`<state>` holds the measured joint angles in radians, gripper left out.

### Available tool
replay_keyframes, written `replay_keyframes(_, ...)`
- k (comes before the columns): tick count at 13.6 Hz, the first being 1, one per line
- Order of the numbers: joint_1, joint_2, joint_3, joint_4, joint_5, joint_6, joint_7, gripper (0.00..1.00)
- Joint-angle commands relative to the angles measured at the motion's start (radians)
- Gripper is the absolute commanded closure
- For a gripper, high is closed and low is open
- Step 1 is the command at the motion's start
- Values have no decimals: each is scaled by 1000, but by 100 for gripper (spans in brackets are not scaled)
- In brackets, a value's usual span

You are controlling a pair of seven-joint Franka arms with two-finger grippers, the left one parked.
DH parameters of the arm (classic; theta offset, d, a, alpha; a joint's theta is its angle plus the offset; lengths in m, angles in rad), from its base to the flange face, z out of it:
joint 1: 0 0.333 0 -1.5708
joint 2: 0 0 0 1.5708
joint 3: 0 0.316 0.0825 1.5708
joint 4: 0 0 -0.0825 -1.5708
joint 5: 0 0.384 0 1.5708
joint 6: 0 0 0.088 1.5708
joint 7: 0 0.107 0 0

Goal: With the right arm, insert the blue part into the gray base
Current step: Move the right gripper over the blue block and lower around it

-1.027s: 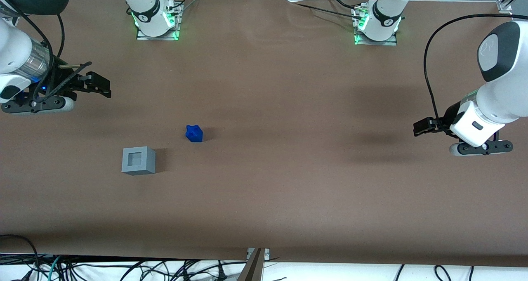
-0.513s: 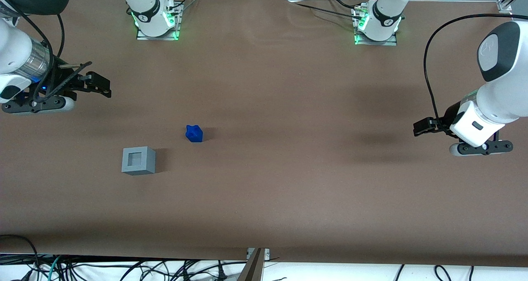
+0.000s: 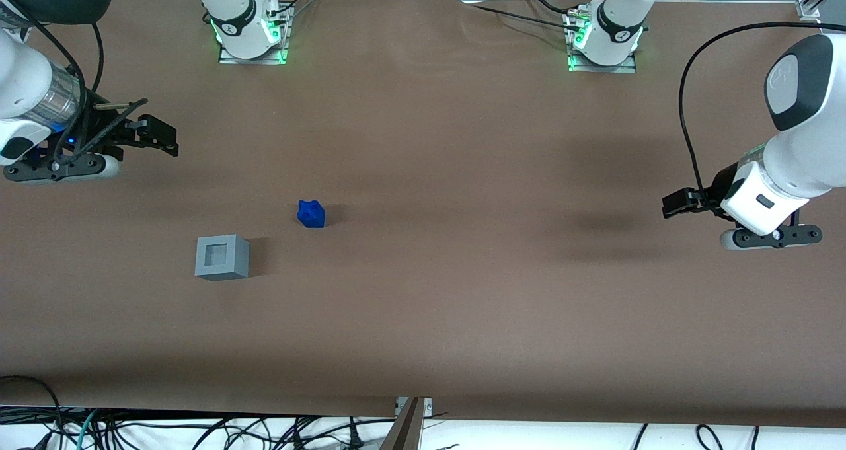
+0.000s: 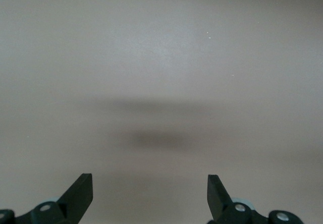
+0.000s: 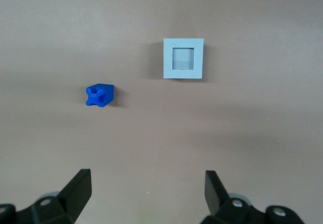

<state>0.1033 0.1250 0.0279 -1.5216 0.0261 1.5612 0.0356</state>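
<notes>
Nothing is done yet: the gripper point(image 3: 155, 135) hangs wide open and empty, well apart from the blue part point(image 3: 311, 213) and gray base point(image 3: 222, 257) on the worktop point(image 3: 462, 172)

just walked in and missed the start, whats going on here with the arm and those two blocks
Nothing is being handled yet. The right arm's gripper hangs open above the table at the working arm's end, holding nothing. The blue part sits on the table by itself, apart from the gray base, which is a little nearer the front camera. The base's square recess faces up and is unfilled, so the insertion has not begun.
</notes>
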Motion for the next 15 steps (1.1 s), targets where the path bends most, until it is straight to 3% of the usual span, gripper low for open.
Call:
replay_keyframes(1, -14, -5, 21, -50, 5, 34, 12, 1)
replay_keyframes(4, -13, -4, 62, -211, 8, 239, 111, 1)
replay_keyframes(8, 4, 97, 155, -345, 6, 532, 381, 1)
replay_keyframes(11, 88, 197, 156, -373, 0, 707, 536, 1)
replay_keyframes(15, 138, 281, 153, -414, -27, 873, 583, 1)
